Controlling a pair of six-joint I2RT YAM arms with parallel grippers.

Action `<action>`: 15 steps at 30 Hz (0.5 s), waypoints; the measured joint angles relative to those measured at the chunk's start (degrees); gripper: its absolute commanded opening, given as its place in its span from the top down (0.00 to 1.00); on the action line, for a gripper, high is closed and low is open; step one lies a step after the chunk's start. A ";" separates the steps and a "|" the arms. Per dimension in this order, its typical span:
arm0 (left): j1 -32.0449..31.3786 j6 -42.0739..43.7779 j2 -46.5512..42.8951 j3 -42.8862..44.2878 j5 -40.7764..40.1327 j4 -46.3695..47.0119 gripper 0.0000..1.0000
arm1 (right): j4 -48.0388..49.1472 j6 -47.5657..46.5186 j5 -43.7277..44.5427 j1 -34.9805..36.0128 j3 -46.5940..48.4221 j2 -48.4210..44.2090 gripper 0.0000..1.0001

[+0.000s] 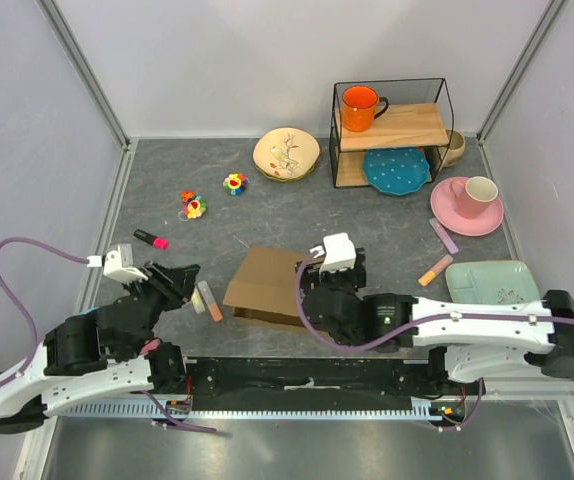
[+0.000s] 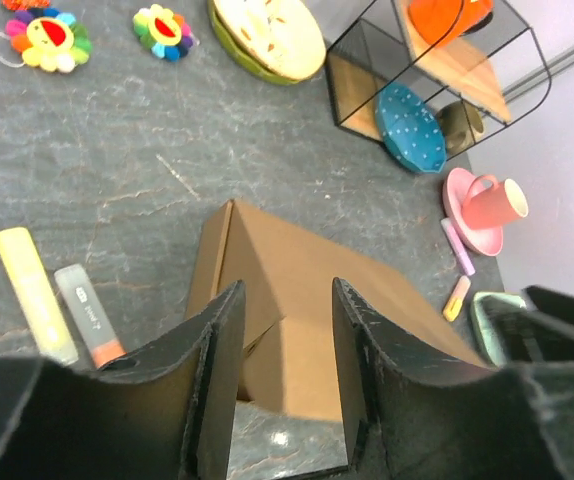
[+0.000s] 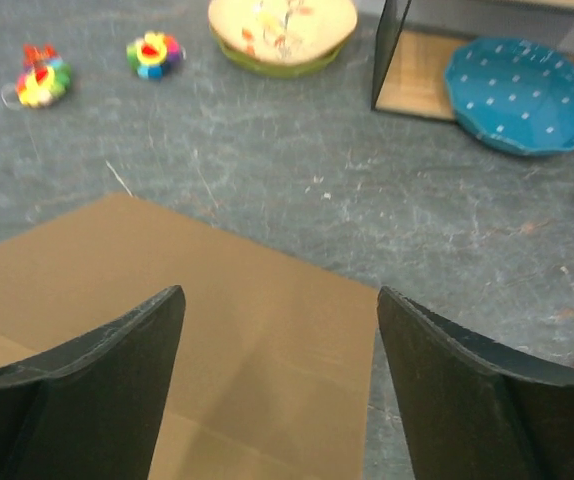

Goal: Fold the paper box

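– Looking at the paper box (image 1: 262, 275), how do you reckon it will handle?
– Light and thin, I'd judge. It looks stiff across each panel and weak along the creases, so it should hinge easily and may skid on the grey table (image 1: 167, 190). I'd pinch a free flap edge, not the flat middle.
– Where does it lie?
– Lower centre of the overhead view, between the two arms, with a brown panel sloping over an open end.
– And the jaws?
– The left gripper (image 2: 287, 288) is parted and holds nothing. In its wrist view, the box's open end shows through the gap just beyond the tips. The right gripper (image 3: 279, 295) is spread wide and also empty, with the brown panel beneath and ahead of its fingers. I cannot tell whether they touch it.
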 measured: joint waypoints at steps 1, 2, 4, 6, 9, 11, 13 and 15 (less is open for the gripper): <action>0.00 0.96 0.46 0.55 -0.55 1.05 0.50 | 0.74 0.00 -1.73 -0.94 -0.90 1.18 0.23; 0.00 2.19 1.36 0.66 -0.81 2.80 0.49 | 1.42 0.00 -3.43 -1.73 -1.77 2.34 0.24; 0.00 4.55 4.59 0.07 -0.66 6.10 0.44 | 2.16 0.22 -6.45 -2.89 -3.63 4.28 0.27; 0.00 6.34 8.92 -1.14 0.13 9.70 0.39 | 2.78 1.11 -9.22 -3.21 -5.31 5.35 0.28; 0.00 7.45 16.57 -3.50 1.97 14.21 0.33 | 3.74 3.28 -13.64 -3.17 -9.16 5.60 0.28; 0.00 7.56 20.41 -4.94 3.39 16.39 0.30 | 4.09 5.35 -16.13 -3.17 -11.85 5.60 0.27; 0.07 7.61 23.21 -6.71 5.20 18.47 0.27 | 4.26 7.48 -18.21 -3.17 -14.23 5.57 0.26; 0.52 7.61 24.37 -8.57 7.21 20.31 0.26 | 4.55 9.42 -19.52 -3.19 -15.91 5.53 0.24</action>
